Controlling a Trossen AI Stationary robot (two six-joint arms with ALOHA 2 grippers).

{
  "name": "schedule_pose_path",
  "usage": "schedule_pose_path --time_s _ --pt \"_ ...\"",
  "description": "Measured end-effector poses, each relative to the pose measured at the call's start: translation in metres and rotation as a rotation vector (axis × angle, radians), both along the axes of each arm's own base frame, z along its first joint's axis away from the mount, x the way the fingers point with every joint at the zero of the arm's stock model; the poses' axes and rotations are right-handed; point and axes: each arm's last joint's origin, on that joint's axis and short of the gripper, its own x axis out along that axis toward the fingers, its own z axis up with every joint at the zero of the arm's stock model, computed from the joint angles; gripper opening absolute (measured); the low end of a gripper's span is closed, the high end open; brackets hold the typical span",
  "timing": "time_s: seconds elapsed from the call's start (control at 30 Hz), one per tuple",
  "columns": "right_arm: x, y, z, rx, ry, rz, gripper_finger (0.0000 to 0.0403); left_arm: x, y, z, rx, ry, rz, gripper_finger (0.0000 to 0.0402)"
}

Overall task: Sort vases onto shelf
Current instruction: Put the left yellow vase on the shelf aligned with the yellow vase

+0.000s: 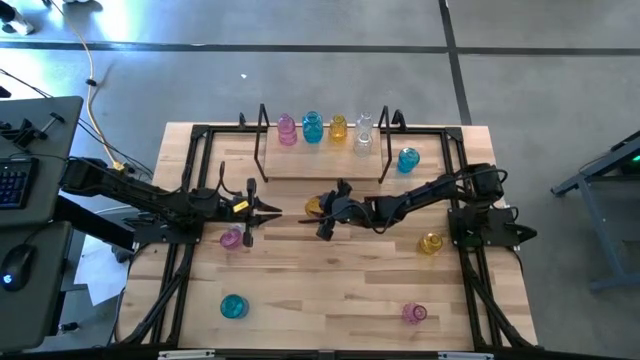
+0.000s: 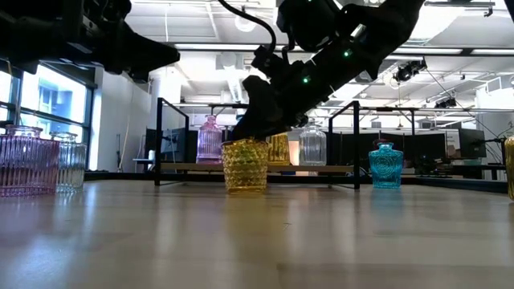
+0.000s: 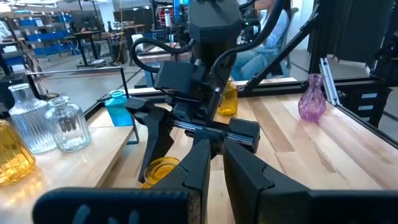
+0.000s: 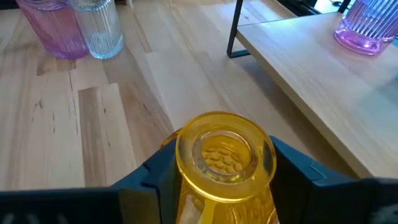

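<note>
A yellow vase (image 1: 313,206) stands upright on its base on the table in front of the shelf (image 1: 320,178), with my right gripper (image 1: 322,214) shut on it. On the shelf stand a pink vase (image 1: 287,129), a teal one (image 1: 312,127), a yellow one (image 1: 338,127) and a clear one (image 1: 364,132). My left gripper (image 1: 272,209) hovers shut and holding nothing just left of the held vase, pointing level at it. My right gripper pinches the yellow vase's upper body (image 4: 186,186), just under its rim (image 4: 225,152), between its two fingers (image 4: 149,180), one on each side. The fingers slant down from the table's right side. The vase stands upright with its base (image 2: 245,186) on the table.
A pink vase and a clear vase (image 1: 232,237) stand together near my left gripper. Loose on the table are a teal vase (image 1: 233,306), a pink one (image 1: 414,314), a yellow one (image 1: 430,243) and a teal one (image 1: 408,158) right of the shelf. A black rail frame (image 1: 190,160) edges the table.
</note>
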Motion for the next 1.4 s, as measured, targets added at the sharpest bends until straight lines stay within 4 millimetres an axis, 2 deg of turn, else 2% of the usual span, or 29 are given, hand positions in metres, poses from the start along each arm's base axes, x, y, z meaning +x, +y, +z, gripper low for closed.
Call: schedule_pose_path --time_s 0.2,0.37,0.5,0.6,0.8,1.03,1.23,1.4 --pt "-0.002 0.0 0.007 -0.015 -0.002 0.014 0.0161 0.0 0.0 0.0 -0.008 0.002 0.0 0.0035" --pt "-0.007 -0.005 0.032 -0.031 -0.069 -0.03 0.0167 0.0 0.0 -0.001 -0.022 0.011 -0.004 0.0035" --pt "-0.014 -0.022 0.057 -0.065 -0.133 -0.14 0.0163 0.0 -0.001 -0.001 -0.022 0.014 -0.02 0.0035" --pt "-0.018 -0.044 0.066 -0.078 -0.157 -0.221 0.0163 0.0 -0.001 -0.001 -0.022 0.014 -0.02 0.0035" --pt "-0.026 -0.091 0.065 -0.078 -0.15 -0.343 0.0164 0.0 -0.001 -0.001 -0.022 0.016 -0.02 0.0035" --pt "-0.033 -0.125 0.06 -0.088 -0.128 -0.432 0.0164 0.0 -0.001 -0.001 -0.022 0.016 -0.02 0.0035" --pt "-0.032 -0.143 0.04 -0.077 -0.088 -0.465 0.0165 0.0 -0.001 -0.002 -0.022 0.019 -0.02 0.0035" --pt "-0.032 -0.149 0.036 -0.086 -0.097 -0.499 0.0165 0.0 -0.001 -0.002 -0.022 0.021 -0.02 0.0035"
